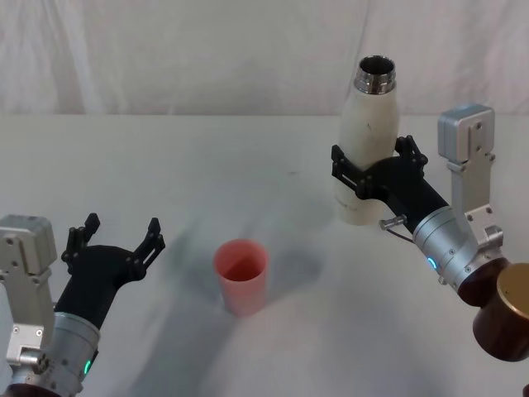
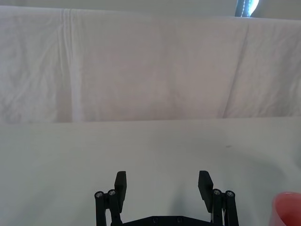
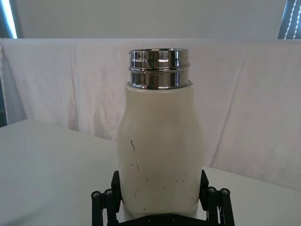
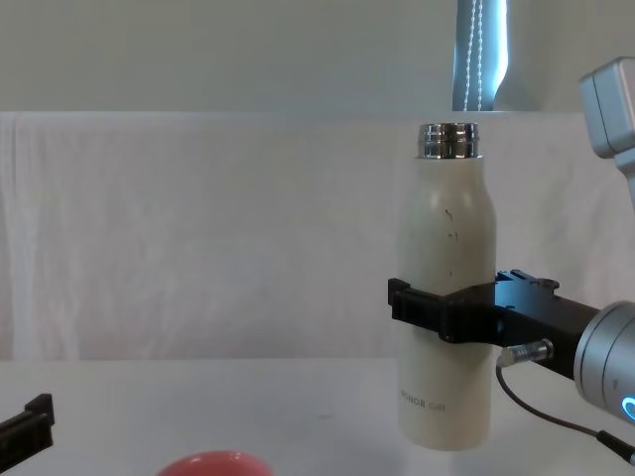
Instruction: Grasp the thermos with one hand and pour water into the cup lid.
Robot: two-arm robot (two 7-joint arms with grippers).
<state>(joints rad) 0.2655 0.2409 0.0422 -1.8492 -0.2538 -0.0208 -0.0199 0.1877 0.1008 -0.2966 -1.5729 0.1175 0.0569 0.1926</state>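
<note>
One thermos point(image 1: 369, 149) stands upright, its steel neck open at the top, and the right end effector point(image 1: 374, 169) is clamped round its body about halfway up — black fingers point(image 4: 425, 305) press on both sides of it in the chest view. Whether its base touches the white surface point(image 1: 207, 165) or hangs just above it cannot be told. One cup lid point(image 1: 241, 275), coral-red and mouth up, sits on the surface nearer the robot than the thermos and to the thermos's left, well apart from it, with bare table top between them. The left end effector point(image 1: 116, 240) hovers farther left of the thermos, beyond the cup lid, its fingers spread wide and gripping nothing; the cup lid's rim shows at the edge of its wrist view. A white draped cloth point(image 4: 198, 228) hangs behind the thermos. Small grey lettering sits near the thermos's base — too small to read.
</note>
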